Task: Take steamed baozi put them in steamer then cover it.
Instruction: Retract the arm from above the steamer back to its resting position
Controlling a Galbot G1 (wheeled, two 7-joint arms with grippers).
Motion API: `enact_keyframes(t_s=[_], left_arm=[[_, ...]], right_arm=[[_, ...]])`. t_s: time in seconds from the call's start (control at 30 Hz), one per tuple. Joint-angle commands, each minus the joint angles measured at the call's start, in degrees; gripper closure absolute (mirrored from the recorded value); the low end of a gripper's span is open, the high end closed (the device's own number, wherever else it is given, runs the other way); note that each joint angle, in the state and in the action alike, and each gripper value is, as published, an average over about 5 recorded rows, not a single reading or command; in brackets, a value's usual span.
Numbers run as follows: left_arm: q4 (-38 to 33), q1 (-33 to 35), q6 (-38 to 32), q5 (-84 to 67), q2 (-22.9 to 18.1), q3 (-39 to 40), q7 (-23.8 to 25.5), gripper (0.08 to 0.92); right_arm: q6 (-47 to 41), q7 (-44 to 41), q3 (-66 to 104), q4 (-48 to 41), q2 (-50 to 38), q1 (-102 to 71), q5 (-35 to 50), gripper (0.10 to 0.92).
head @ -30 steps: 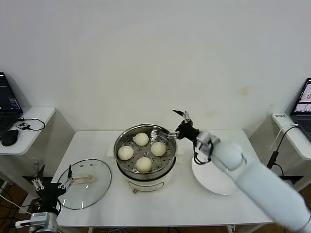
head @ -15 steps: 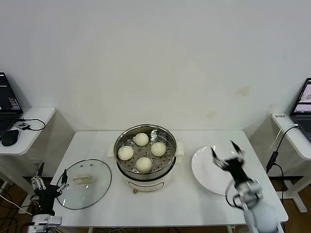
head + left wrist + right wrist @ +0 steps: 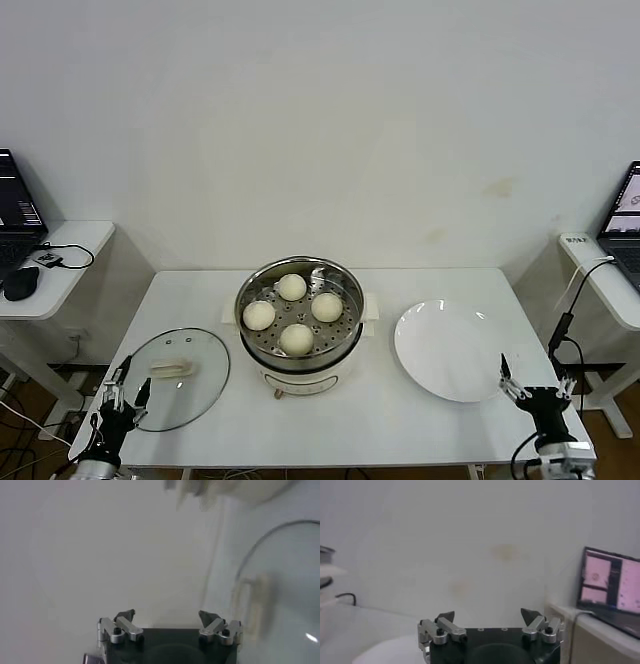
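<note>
Four cream-white baozi [image 3: 296, 339] sit on the perforated tray inside the steel steamer [image 3: 298, 362] at the table's middle. The glass cover [image 3: 180, 378] with its cream handle lies flat on the table to the steamer's left; it also shows in the left wrist view [image 3: 280, 600]. My left gripper [image 3: 122, 392] is open and empty at the table's front left corner, just beside the cover's rim. My right gripper [image 3: 536, 382] is open and empty at the front right corner, beside the plate. Its wrist view [image 3: 487, 615] shows wall and a laptop.
An empty white plate [image 3: 452, 350] lies right of the steamer. Side tables with laptops [image 3: 15, 205] stand at far left and far right [image 3: 625, 210]. Cables hang off the right side table.
My right arm has drawn back from the steamer's rim across the plate to the front right corner. My left gripper has sunk lower at the front left. The baozi have not moved.
</note>
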Motion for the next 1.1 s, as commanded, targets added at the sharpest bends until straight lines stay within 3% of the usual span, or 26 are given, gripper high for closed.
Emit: enact_keyframes(t_s=[0.03, 0.77, 1.1], left_arm=[[4.62, -2.77, -0.91, 7.78, 0.04, 1.58, 0.48, 0.177], [14.78, -17.43, -1.28, 7.41, 0.6, 5.3, 2.45, 0.177], [17.29, -20.59, -1.2, 7.59, 0.68, 6.64, 3.29, 0.177]], right_arm=[[1.33, -0.32, 2.56, -0.99, 3.59, -2.35, -2.59, 0.203], [0.09, -0.94, 1.17, -0.68, 5.95, -2.49, -4.36, 0.203], [0.09, -1.13, 1.53, -0.78, 5.88, -2.97, -4.61, 0.203]])
